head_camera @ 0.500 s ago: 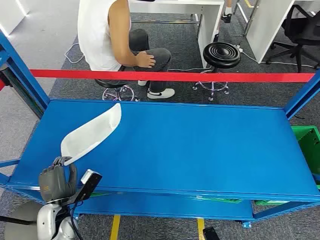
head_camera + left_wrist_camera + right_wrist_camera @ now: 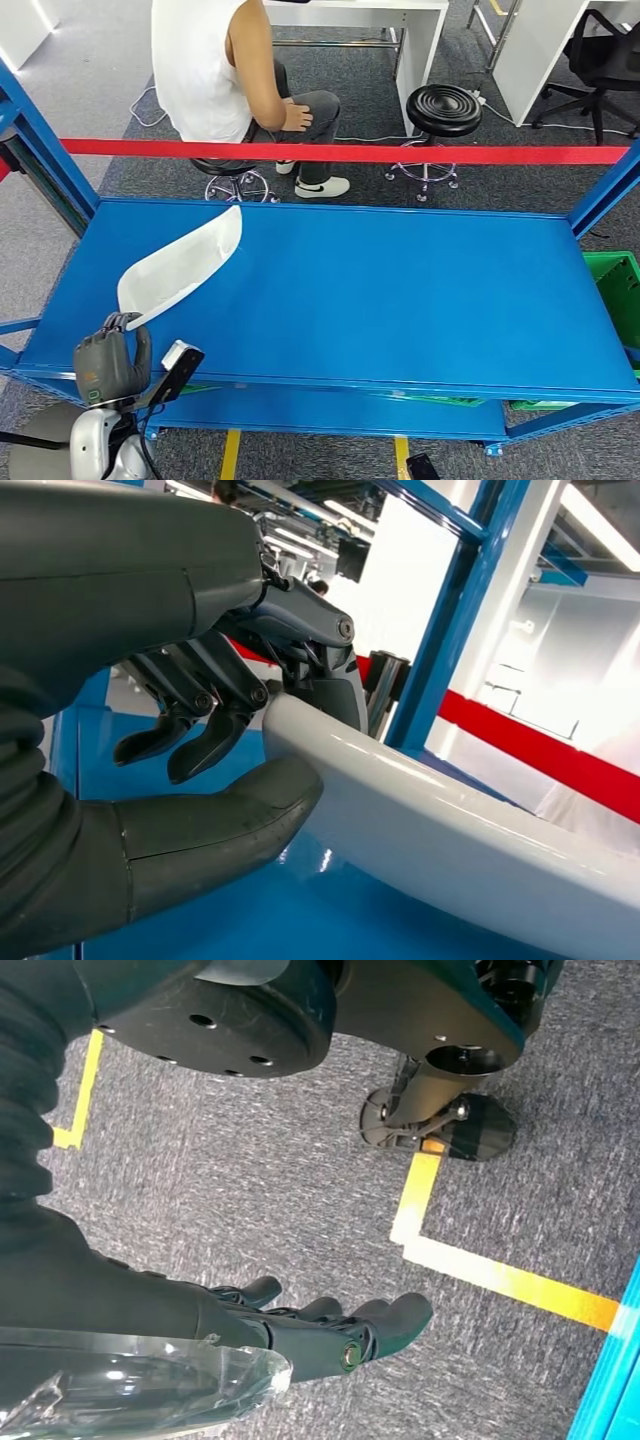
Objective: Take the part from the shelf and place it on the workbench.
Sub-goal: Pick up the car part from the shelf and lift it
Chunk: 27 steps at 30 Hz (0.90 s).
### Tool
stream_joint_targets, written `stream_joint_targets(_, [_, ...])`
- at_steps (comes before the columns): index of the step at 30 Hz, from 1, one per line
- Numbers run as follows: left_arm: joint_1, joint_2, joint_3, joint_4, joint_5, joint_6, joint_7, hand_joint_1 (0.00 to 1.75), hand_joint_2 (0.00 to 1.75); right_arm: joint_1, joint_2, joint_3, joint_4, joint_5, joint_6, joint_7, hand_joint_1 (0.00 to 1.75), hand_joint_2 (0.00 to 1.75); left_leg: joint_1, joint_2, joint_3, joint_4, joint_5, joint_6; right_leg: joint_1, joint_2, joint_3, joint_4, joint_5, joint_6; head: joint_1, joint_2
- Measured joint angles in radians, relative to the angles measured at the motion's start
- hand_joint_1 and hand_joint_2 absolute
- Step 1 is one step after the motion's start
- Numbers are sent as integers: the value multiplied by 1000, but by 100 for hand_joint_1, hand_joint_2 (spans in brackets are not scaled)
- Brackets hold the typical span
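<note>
I am seeing the white part (image 2: 181, 268), long and curved, lying across the left end of the blue shelf (image 2: 392, 300), slanting from the front-left corner toward the back. My left hand (image 2: 112, 362) is gripping the part's near end at the shelf's front edge; in the left wrist view the thumb (image 2: 219, 825) is pressing under the part (image 2: 468, 830) while the darker fingers (image 2: 226, 695) are curling over its top. My right hand (image 2: 317, 1335) is hanging over grey carpet with yellow floor tape (image 2: 483, 1270), fingers stretched out and apart, holding nothing. Behind the shelf a red bar (image 2: 347, 153) is running across, and beyond it a person (image 2: 226, 70) is sitting on a stool, with a black stool (image 2: 444, 110) standing just beside.
</note>
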Motion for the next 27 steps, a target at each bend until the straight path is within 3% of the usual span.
stream_joint_targets(10, [6, 13, -34, -18, -75, 0, 85, 175, 175, 0, 0, 5, 0, -4, 0, 0, 0, 175, 0, 0, 0, 0, 0, 0, 0, 0, 0, 0, 0, 0, 0, 0])
stream_joint_targets(16, [19, 46, -87, -89, -192, 0, 191, 175, 175, 0, -1, 12, 0, -5, 0, 0, 0, 175, 0, 0, 0, 0, 0, 0, 0, 0, 0, 0, 0, 0, 0, 0])
stream_joint_targets(19, [22, 94, -133, -128, -212, 0, 273, 175, 175, 0, -2, 15, 0, -5, 1, 1, 0, 175, 0, 0, 0, 0, 0, 0, 0, 0, 0, 0, 0, 0, 0, 0])
stream_joint_targets(23, [18, 204, -216, -168, -215, 0, 398, 175, 175, 0, -2, 20, 0, -7, 2, 2, 0, 175, 0, 0, 0, 0, 0, 0, 0, 0, -1, 0, 0, 0, 0, 0])
stream_joint_targets(27, [16, 276, -270, -189, -215, 0, 425, 175, 175, -1, -2, 26, 0, -8, 2, 3, 0, 175, 1, 0, 0, 0, 0, 0, 0, 0, 0, 0, 0, 0, 0, 0])
